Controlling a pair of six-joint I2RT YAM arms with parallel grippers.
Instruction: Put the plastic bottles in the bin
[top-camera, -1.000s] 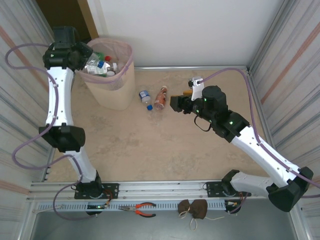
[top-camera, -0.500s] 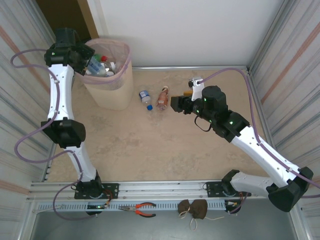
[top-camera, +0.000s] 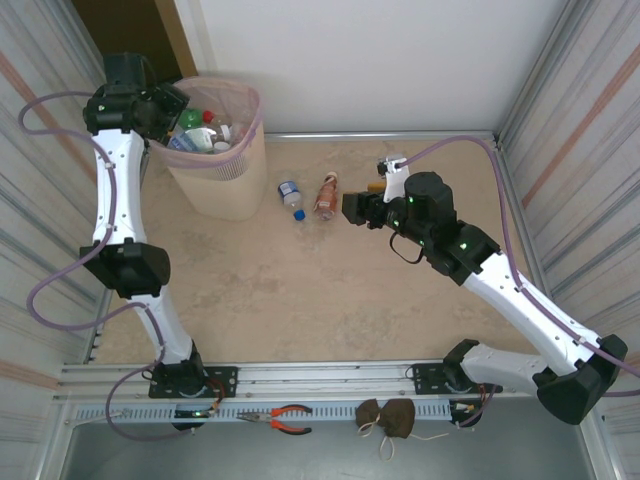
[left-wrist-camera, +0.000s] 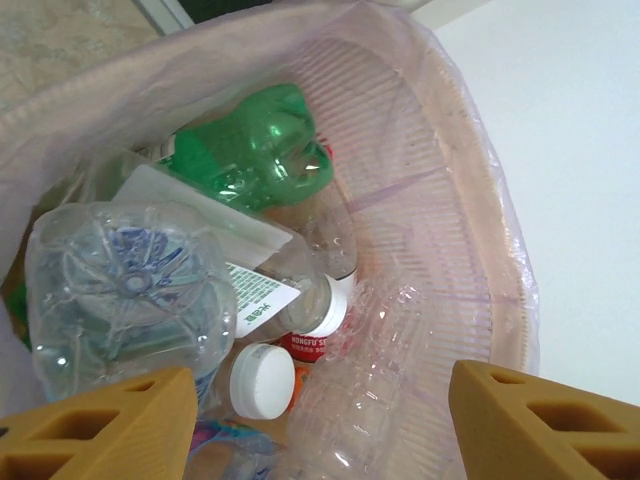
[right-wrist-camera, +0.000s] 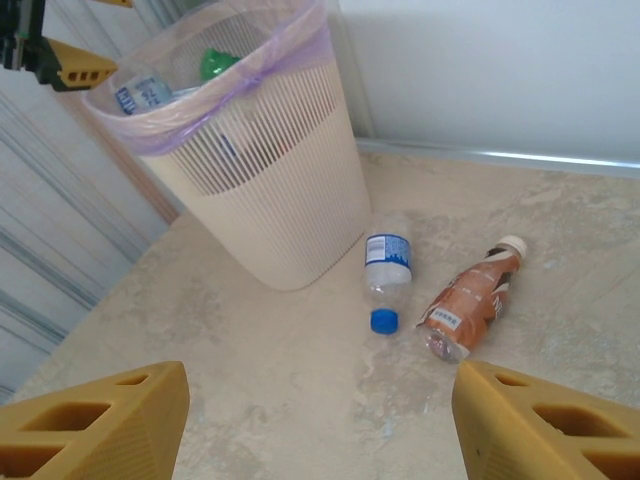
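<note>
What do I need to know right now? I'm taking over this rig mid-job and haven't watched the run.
Left tool: open, empty, over the bin.
Right tool: open, empty, above the table, facing the two loose bottles.
Done: several bottles lie in the bin, a green bottle among them.
To do: a clear bottle with a blue label and a brown bottle with a white cap lie on the table beside the bin, next to each other but not touching. Both need to go in; the right tool looks the nearer one.
</note>
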